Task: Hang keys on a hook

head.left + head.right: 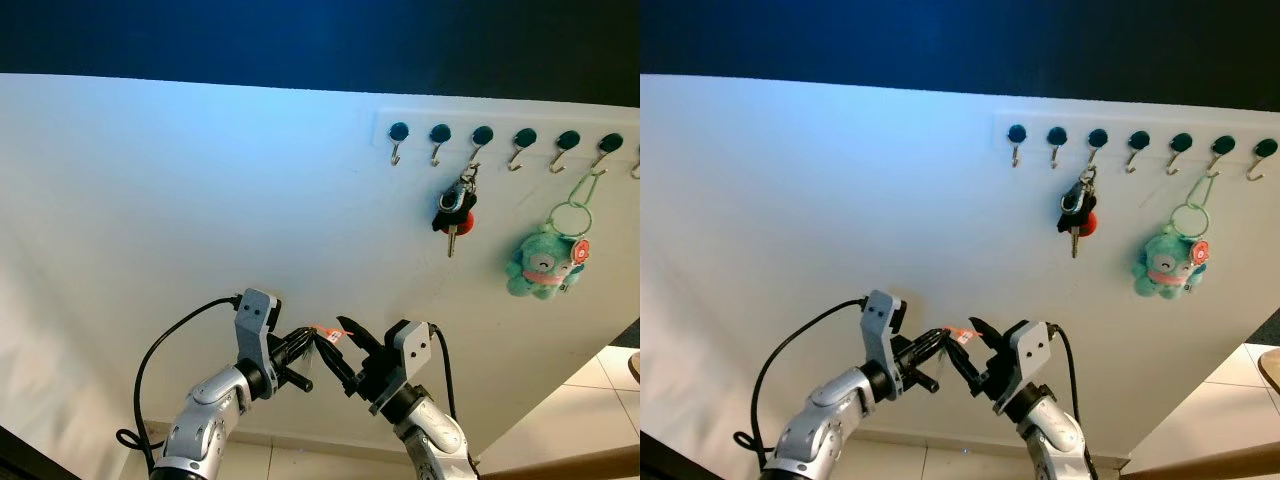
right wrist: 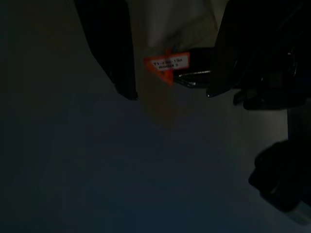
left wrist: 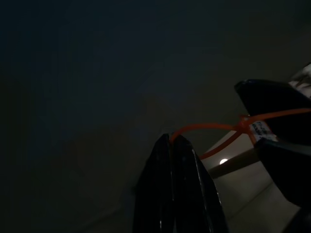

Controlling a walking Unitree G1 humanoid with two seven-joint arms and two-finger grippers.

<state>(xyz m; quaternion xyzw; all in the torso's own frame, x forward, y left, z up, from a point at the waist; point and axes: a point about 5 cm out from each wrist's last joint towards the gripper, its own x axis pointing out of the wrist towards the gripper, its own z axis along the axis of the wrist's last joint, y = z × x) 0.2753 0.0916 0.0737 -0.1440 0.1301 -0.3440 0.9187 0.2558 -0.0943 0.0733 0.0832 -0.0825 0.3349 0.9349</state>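
The left pincer (image 1: pixel 300 362) is clamped tight on the orange key loop (image 3: pixel 214 127). The right pincer (image 1: pixel 340 352), spread wide, straddles its orange tag (image 2: pixel 166 63). The empty hooks (image 1: pixel 398 133) lie well above and rightward, nearer the right arm.

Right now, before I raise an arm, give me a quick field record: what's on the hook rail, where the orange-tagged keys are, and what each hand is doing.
hook rail: white strip high on the wall, row of black-capped hooks
occupied hooks: red-and-black key bunch; teal plush keychain on a green ring
free hooks: the other five, first at
orange-tagged keys: low, between the hands
left hand: shut on the orange loop
right hand: open around the tag
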